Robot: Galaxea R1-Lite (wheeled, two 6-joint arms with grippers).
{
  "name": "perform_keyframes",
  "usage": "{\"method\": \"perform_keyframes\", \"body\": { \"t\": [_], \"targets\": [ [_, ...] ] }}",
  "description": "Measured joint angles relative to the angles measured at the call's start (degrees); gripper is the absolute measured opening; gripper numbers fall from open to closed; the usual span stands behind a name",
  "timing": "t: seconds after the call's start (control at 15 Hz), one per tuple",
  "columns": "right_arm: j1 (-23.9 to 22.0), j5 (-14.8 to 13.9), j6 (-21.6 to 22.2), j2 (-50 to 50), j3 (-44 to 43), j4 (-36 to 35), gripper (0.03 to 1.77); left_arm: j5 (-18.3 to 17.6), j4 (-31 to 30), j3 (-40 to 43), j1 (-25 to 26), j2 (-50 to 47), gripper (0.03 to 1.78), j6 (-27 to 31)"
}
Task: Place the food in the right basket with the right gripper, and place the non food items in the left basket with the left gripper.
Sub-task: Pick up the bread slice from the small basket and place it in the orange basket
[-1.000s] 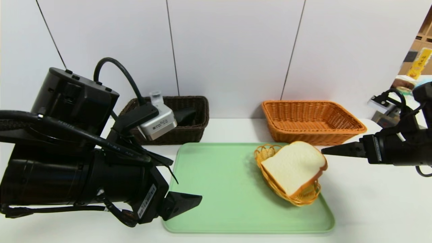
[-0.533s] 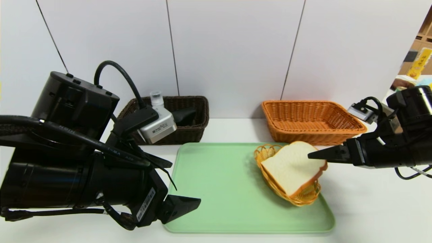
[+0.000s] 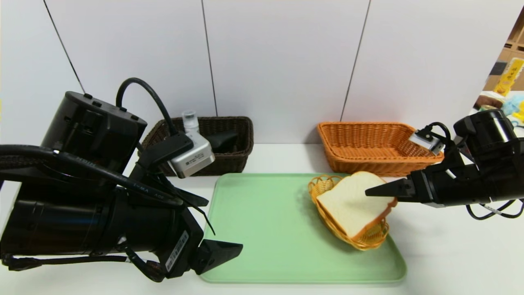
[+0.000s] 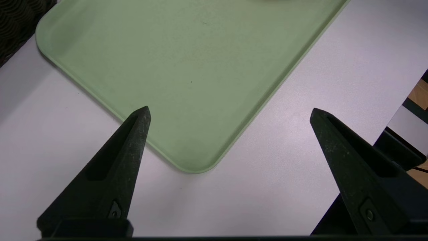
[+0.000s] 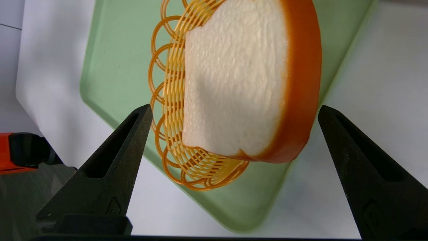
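The left gripper point(image 4: 229, 112) is held over the near-left corner of the green tray point(image 3: 266, 229), its fingers spread wide with nothing between them; bare tray floor and white table point(image 3: 450, 254) are seen in the gap. Behind it and farther back, against the wall, the left basket point(image 3: 233, 157) is set, with the bottle point(image 3: 189, 121) and part of the black glasses case point(image 3: 223, 141) visible in it, partly masked by the arm's camera box. The middle of the tray, ahead of this gripper, is open floor up to its raised rim.

Toward the right gripper point(image 5: 234, 110), a small oval yellow wicker dish point(image 3: 364, 239) is set on the tray's right part, and the slice of bread point(image 3: 348, 205) is seen lying tilted across it, its crust overhanging the dish rim. The right gripper is held at the bread's right edge, fingers wide apart and empty; in the wrist view the slice lies ahead between the two tips, untouched as far as can be told. Behind this gripper the right basket point(image 3: 376, 147) stands just beyond the tray's far edge. Bare table is left to the gripper's right and near side.
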Motion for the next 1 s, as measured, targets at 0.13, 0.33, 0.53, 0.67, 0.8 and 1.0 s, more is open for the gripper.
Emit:
{"method": "perform_keyframes", "body": {
  "t": [0.13,0.33,0.53,0.67,0.8,1.0],
  "targets": [
    [0.0,0.0,0.0,-0.1,-0.2,0.0,1.71,0.1,0.0,0.0,0.0,0.0,1.69,0.0],
    [-0.1,0.2,0.2,-0.7,-0.3,0.1,1.71,0.1,0.0,0.1,0.0,0.0,1.69,0.0],
    [0.0,1.0,1.2,-1.1,-0.7,0.0,1.71,0.1,0.0,0.1,0.1,0.1,1.69,-0.1],
    [0.0,1.0,1.1,-1.0,-0.6,0.0,1.71,0.1,0.0,0.6,0.1,0.1,1.69,-0.2],
    [0.0,0.9,0.9,-0.6,-0.4,0.0,1.71,0.1,0.0,0.9,0.1,0.1,1.69,-0.2],
    [0.0,1.0,0.7,0.4,-0.3,-0.1,1.71,0.1,0.0,1.0,0.1,0.1,1.69,-0.2]
  ]
}}
